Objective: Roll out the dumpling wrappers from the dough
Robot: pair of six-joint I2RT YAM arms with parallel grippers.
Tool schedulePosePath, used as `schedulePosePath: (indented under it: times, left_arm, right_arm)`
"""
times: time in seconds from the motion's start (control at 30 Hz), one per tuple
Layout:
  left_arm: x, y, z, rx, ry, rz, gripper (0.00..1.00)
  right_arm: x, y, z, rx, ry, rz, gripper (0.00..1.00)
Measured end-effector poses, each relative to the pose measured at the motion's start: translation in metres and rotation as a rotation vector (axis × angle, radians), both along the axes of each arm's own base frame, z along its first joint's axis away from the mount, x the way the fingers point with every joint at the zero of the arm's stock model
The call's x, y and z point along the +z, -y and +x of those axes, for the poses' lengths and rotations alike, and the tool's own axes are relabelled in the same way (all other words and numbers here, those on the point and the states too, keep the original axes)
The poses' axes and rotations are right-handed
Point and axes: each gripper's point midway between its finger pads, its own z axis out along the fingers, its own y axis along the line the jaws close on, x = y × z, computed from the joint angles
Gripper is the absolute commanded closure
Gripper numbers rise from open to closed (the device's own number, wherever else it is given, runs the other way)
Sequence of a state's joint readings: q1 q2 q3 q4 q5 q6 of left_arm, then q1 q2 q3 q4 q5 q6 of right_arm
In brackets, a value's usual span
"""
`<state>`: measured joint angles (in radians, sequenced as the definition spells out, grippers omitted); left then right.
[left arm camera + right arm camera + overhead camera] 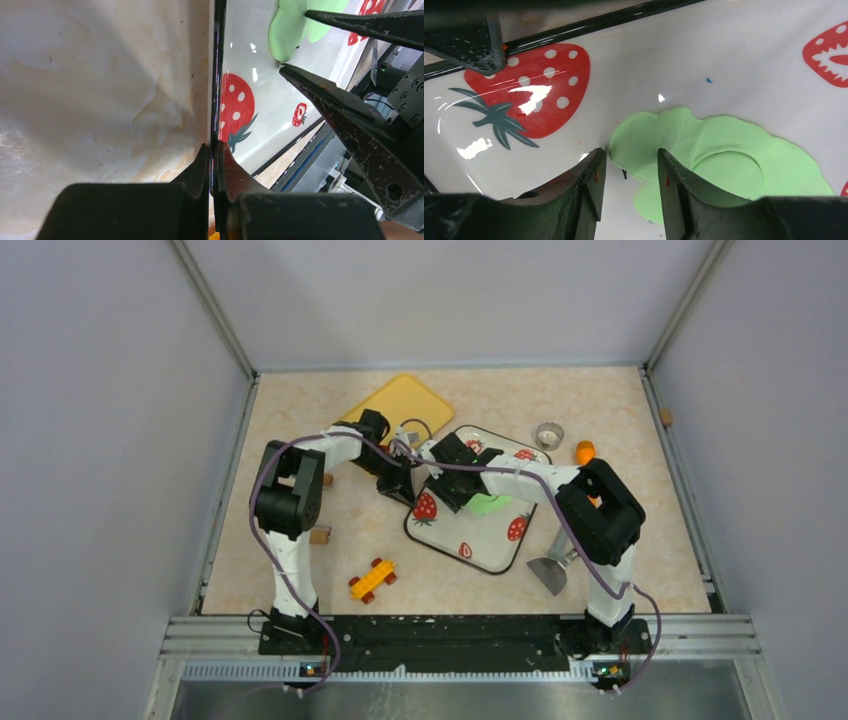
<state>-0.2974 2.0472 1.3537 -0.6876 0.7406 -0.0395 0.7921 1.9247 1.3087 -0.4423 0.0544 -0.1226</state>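
Note:
The dough (704,140) is a flat bright green sheet on the strawberry-print tray (724,60), with a round pressed outline (726,172) in it. My right gripper (630,155) is open and low over the tray, its fingers straddling the dough's left edge. In the top view it (458,496) sits beside the dough (490,505). My left gripper (214,150) is shut on the tray's black left rim (218,75); it shows in the top view (406,484) at the tray's (480,555) left side. No separate wrapper shows.
A yellow board (400,400) lies behind the tray. A metal cup (549,433) and an orange piece (585,451) sit at the back right. A yellow-red toy car (372,580) and a scraper (550,572) lie near the front. Wooden blocks (320,535) lie left.

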Motion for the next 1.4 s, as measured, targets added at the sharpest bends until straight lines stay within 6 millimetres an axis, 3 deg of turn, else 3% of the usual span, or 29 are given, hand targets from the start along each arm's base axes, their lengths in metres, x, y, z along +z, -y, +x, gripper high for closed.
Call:
schedulePosePath:
  times: [0.27, 0.6, 0.9, 1.3, 1.4]
  left_arm:
    - [0.000, 0.000, 0.000, -0.001, 0.000, -0.002, 1.00]
    - [0.000, 0.000, 0.000, -0.003, 0.000, -0.003, 1.00]
    - [0.000, 0.001, -0.001, -0.013, 0.001, -0.015, 1.00]
    - [0.000, 0.001, -0.001, -0.014, 0.000, -0.016, 1.00]
    - [0.000, 0.000, -0.001, -0.018, 0.004, -0.015, 1.00]
  right_arm:
    - [-0.002, 0.005, 0.004, 0.023, 0.028, -0.025, 0.67]
    - [-0.001, 0.007, 0.008, 0.087, 0.052, -0.051, 1.00]
    - [0.008, 0.021, 0.019, 0.071, 0.068, -0.062, 1.00]
    - [0.060, 0.069, 0.053, -0.073, 0.167, -0.033, 1.00]
    - [0.068, 0.078, 0.053, -0.089, 0.179, -0.026, 0.90]
